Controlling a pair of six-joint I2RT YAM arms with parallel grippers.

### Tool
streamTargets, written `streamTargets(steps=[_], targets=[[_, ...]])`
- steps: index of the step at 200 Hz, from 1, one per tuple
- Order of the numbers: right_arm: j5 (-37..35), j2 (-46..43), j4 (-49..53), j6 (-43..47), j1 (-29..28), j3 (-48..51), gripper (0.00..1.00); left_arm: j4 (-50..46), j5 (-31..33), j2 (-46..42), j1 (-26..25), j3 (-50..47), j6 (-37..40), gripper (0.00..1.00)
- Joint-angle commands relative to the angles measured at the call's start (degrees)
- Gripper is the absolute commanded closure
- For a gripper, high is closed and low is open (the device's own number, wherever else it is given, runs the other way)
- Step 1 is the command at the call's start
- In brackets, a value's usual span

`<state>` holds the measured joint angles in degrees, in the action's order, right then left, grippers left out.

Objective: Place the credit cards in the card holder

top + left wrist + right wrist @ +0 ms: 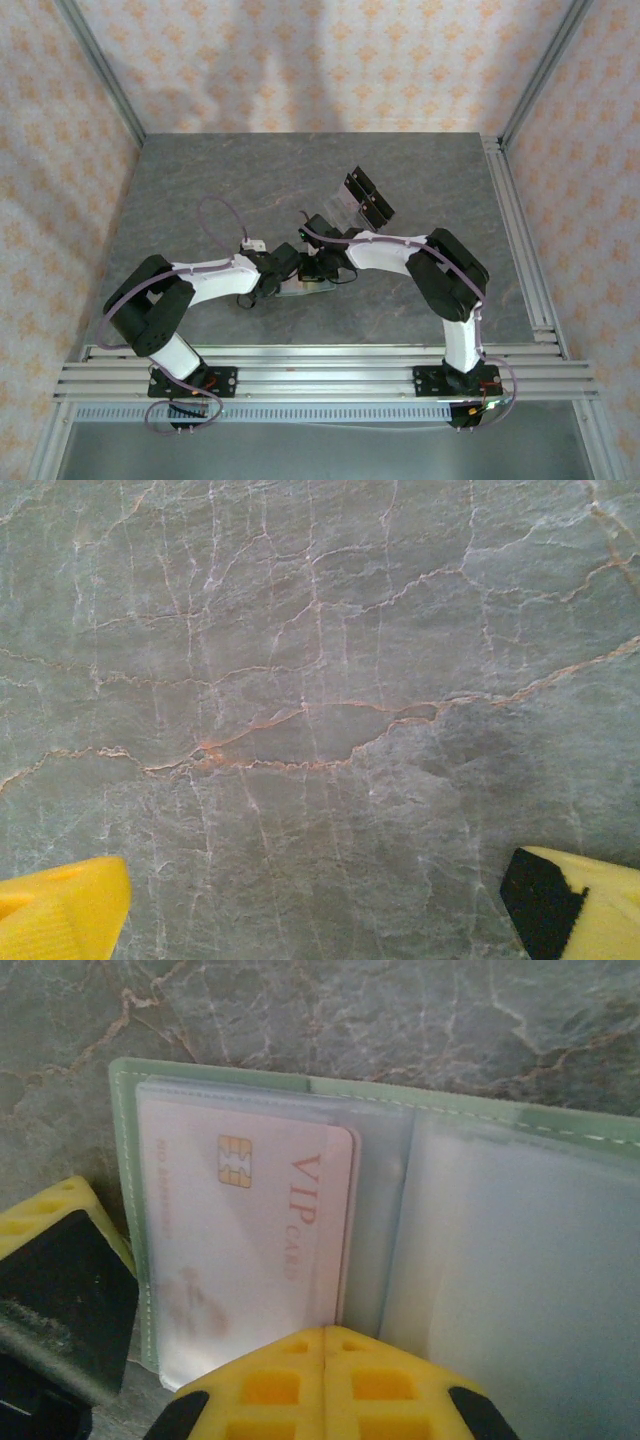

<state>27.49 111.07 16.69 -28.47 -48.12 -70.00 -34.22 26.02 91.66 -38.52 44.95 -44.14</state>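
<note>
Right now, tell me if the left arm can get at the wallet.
Probably yes: the wallet lies open right beside the left arm, whose jaws stand open over the table. The right arm crowds it, though.

Top view: table (200, 190) bare at upper left, far left & upper right, so easy passage there. Acrylic rack (362, 200) blocks upper centre-right. Both arms crowd frame centre over card holder (303, 289); little room. Left wrist view: left gripper (320, 910) spread wide, bare slab btwn fingers. Right wrist view: right gripper (325, 1360) pinched together bottom centre; a yellow-black finger (60, 1280) at lower left hems holder's left edge.
</note>
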Motion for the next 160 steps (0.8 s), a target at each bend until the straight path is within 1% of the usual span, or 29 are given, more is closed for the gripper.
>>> streamTargets(steps=[1,22,46,58,70,86,102,117,132,160], targets=[[1.66,0.66,-2.19,-1.09,-0.84,-2.22,1.00,1.41,-1.26,2.30,-0.41,-0.18,-1.21,0.00],[1.71,-0.39,-1.88,-0.91,-0.84,-2.23,1.00,1.18,-1.18,2.19,-0.42,-0.02,-1.30,0.00],[-0.02,-3.41,-0.07,0.07,-0.45,-1.44,1.00,-0.53,-0.23,1.07,-0.41,0.63,-1.43,0.00],[-1.18,-5.93,0.60,0.36,0.08,-0.20,0.93,-1.72,0.65,-0.37,-0.41,0.88,-1.62,0.00],[-3.33,-8.60,1.72,0.76,0.54,1.16,0.80,-3.04,1.60,-2.28,-0.39,1.26,-1.87,0.01],[-6.46,-11.79,4.20,1.91,0.92,2.76,0.67,-4.27,2.54,-4.70,-0.26,1.69,-1.83,0.00],[-10.91,-14.48,7.38,2.92,1.05,4.06,0.58,-4.89,2.67,-6.64,-0.09,2.30,-1.36,0.00],[-15.22,-16.24,9.64,3.57,1.01,5.53,0.53,-4.10,1.44,-8.06,0.44,2.60,-0.28,0.00],[-19.03,-16.49,11.26,4.18,1.10,6.57,0.50,-0.97,-1.74,-9.48,1.19,2.05,1.45,0.00],[-21.24,-13.37,11.72,5.68,1.19,6.06,0.48,6.65,-8.94,-12.43,2.27,0.28,4.95,0.00]])
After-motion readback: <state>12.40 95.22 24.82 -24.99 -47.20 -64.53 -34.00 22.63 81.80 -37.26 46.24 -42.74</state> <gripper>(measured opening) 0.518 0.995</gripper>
